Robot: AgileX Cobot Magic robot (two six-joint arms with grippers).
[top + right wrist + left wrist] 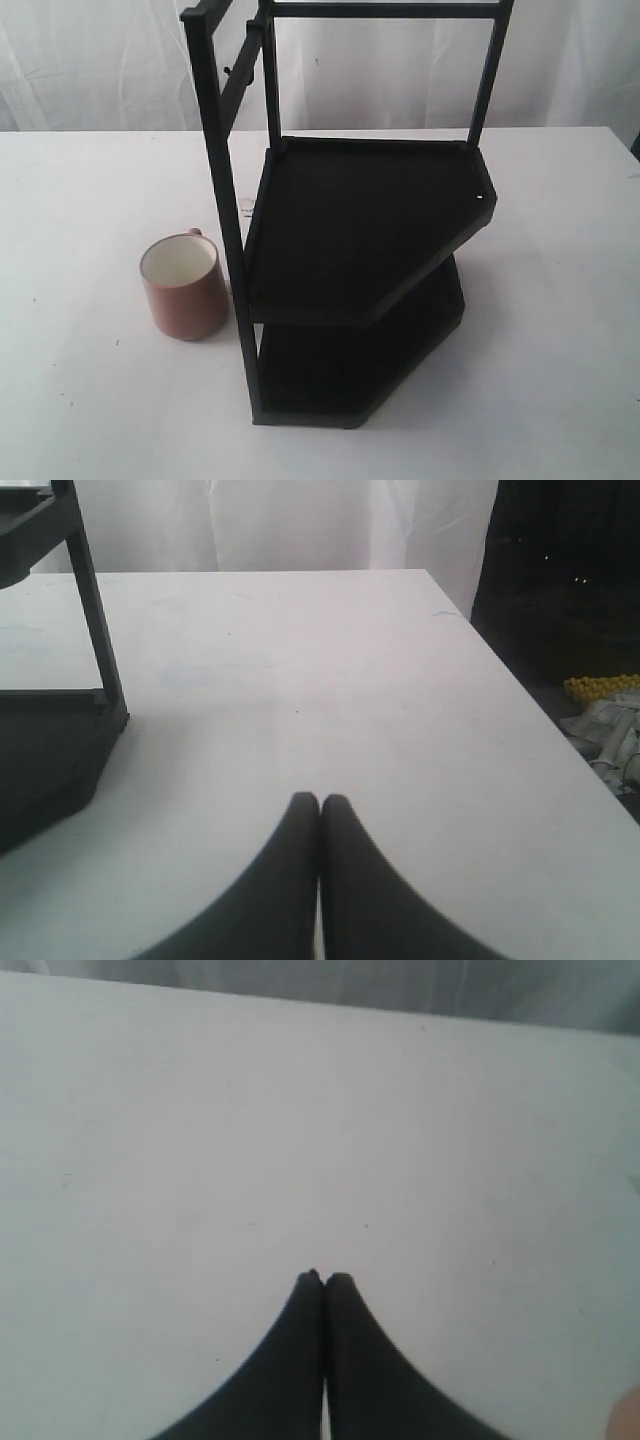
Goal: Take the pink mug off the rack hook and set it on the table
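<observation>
Pink mug (pixel 185 288): one item, lower left of the exterior view. It stands upright on the tabletop (pixel 80 180) with its mouth up and the cream inside showing. The handle is partly seen at its far rim. It sits just beside the front left post of the rack (pixel 360 230); whether mug and post touch cannot be told.

Rack hook (pixel 231 71): a short black peg at the upper left of the frame rack. It is bare, with nothing hung on it.

Left pincer (pixel 323 1278): tips pressed together, nothing between them, over bare tabletop. A pinkish blur at the lower right corner of the left wrist view may be the mug; too little shows to say.

Right pincer (pixel 319 800): tips likewise together and empty, over bare tabletop. The rack base lies at the left of the right wrist view. Neither pincer appears in the exterior view.

Status, as judged: the mug is off the hook and set down, so the task looks complete.

Hazards, as judged:
- The mug stands close to the rack post, so any nudge to the rack could shove or tip it.
- If the blur is the mug, the left arm is near it, and a sideways sweep could knock it over.
- A fall could chip the mug.
</observation>
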